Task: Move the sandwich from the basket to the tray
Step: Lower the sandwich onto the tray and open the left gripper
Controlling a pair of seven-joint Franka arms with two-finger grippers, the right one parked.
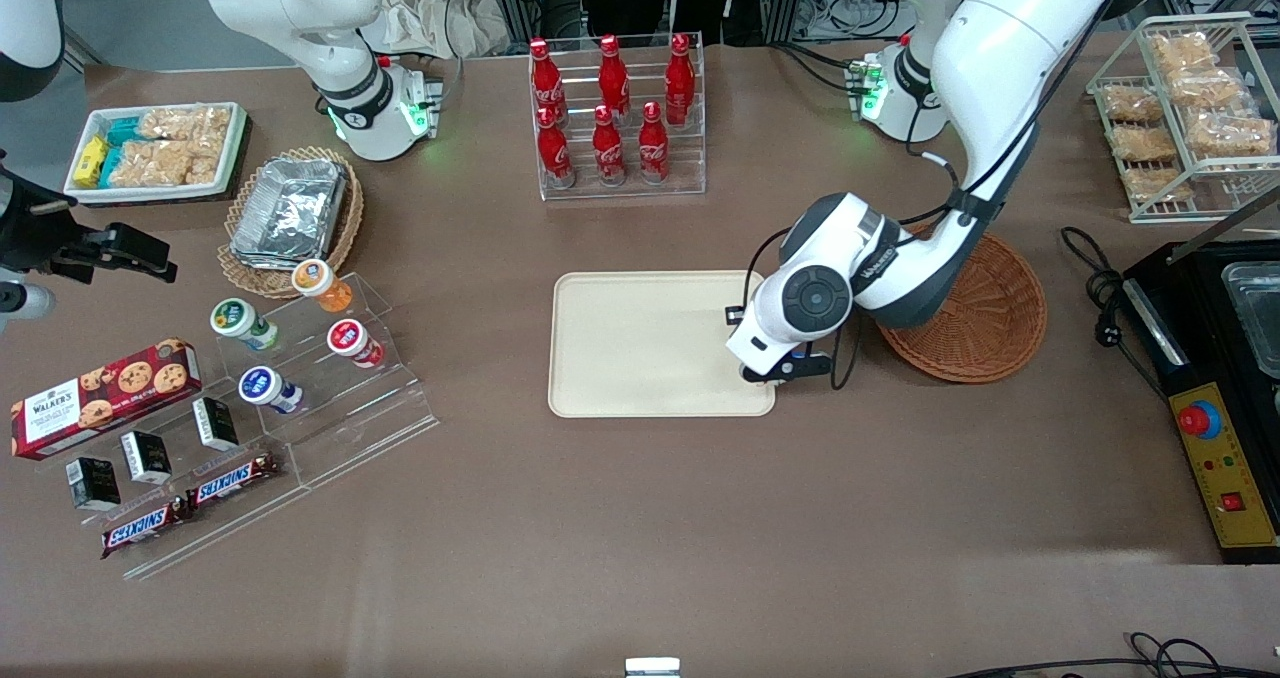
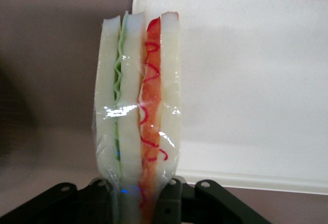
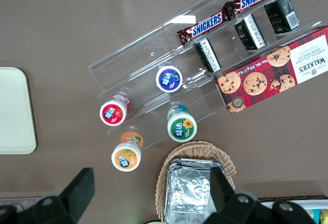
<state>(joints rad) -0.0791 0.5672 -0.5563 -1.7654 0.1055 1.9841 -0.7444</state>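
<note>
My left gripper (image 2: pixel 137 196) is shut on the sandwich (image 2: pixel 138 101), a wedge of pale bread with green and orange-red filling layers in clear wrap. It hangs over the corner of the cream-beige tray (image 2: pixel 246 80). In the front view the gripper (image 1: pixel 785 368) sits at the edge of the tray (image 1: pixel 640 343) nearest the working arm's end, and the arm's wrist hides the sandwich. The reddish-brown wicker basket (image 1: pixel 985 323) lies beside the tray toward the working arm's end, partly covered by the arm, with nothing showing in it.
A clear rack of red cola bottles (image 1: pixel 615 118) stands farther from the front camera than the tray. A tan basket with foil containers (image 1: pixel 290 213), yoghurt cups, snack bars and a cookie box (image 1: pixel 100 393) lie toward the parked arm's end. A black control box (image 1: pixel 1215 413) sits past the basket.
</note>
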